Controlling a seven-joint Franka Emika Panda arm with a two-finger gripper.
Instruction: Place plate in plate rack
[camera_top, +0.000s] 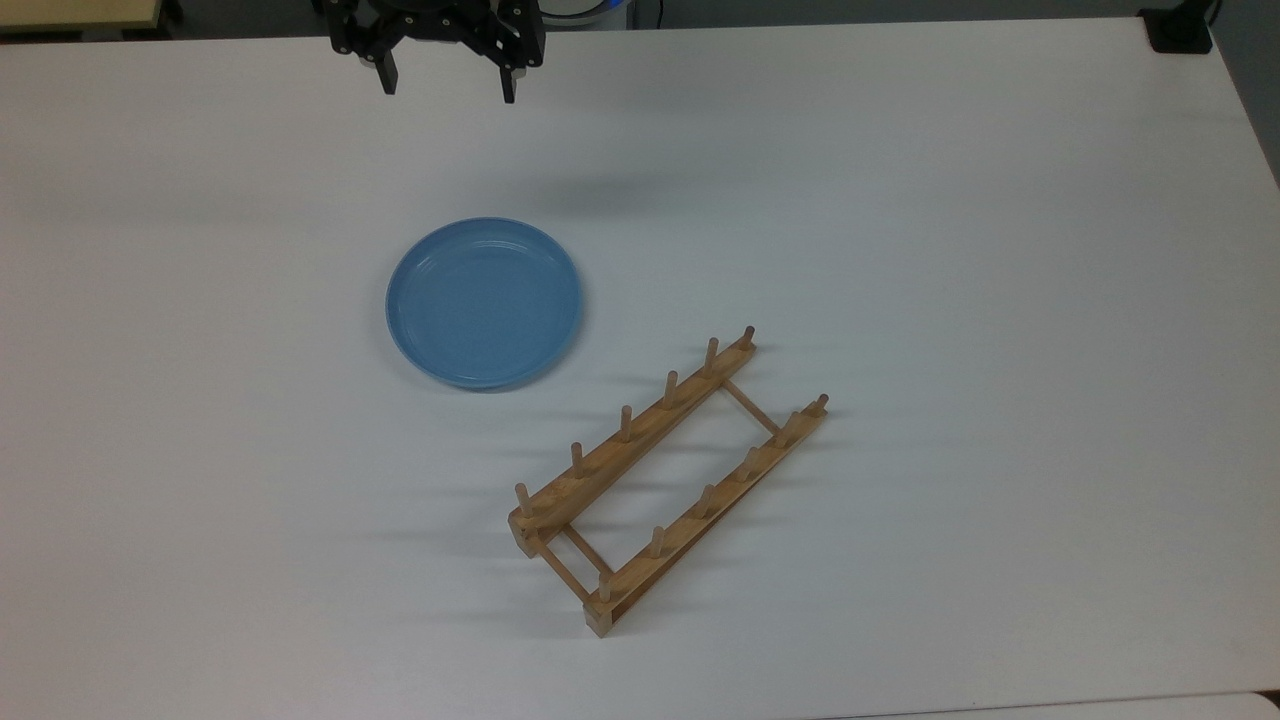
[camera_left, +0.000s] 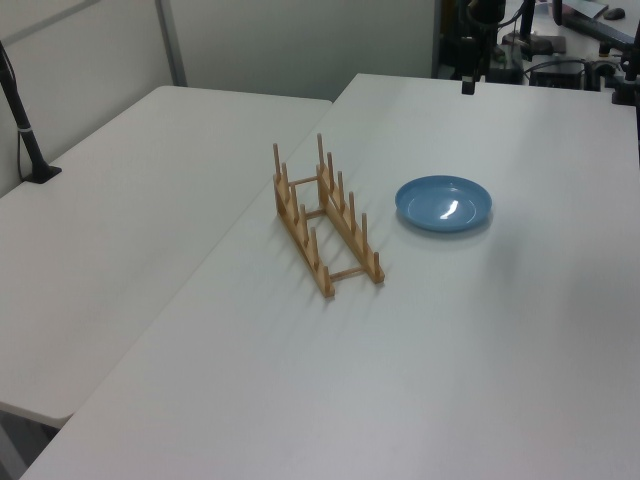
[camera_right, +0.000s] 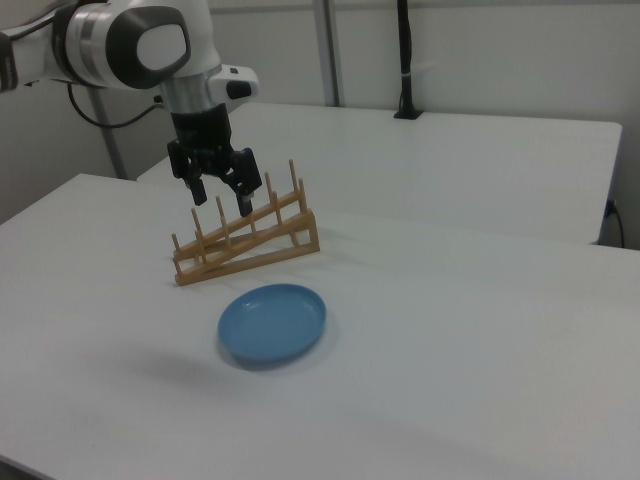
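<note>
my hand (camera_top: 444, 84) wide open, holding nothing, raised above desk (camera_top: 1000, 200) | plate (camera_top: 485, 302) flat, just beside plate rack (camera_top: 668, 478), off its long side | plate lies rack-ward of hand, below it; reach down first

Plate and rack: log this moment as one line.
plate: flat on table, untouched | rack: empty, beside plate | end effector: open, raised, holding nothing

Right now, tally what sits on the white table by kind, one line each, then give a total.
Plate, light blue, lying flat: 1
Plate rack, wooden, nothing in its slots: 1
Total: 2
</note>
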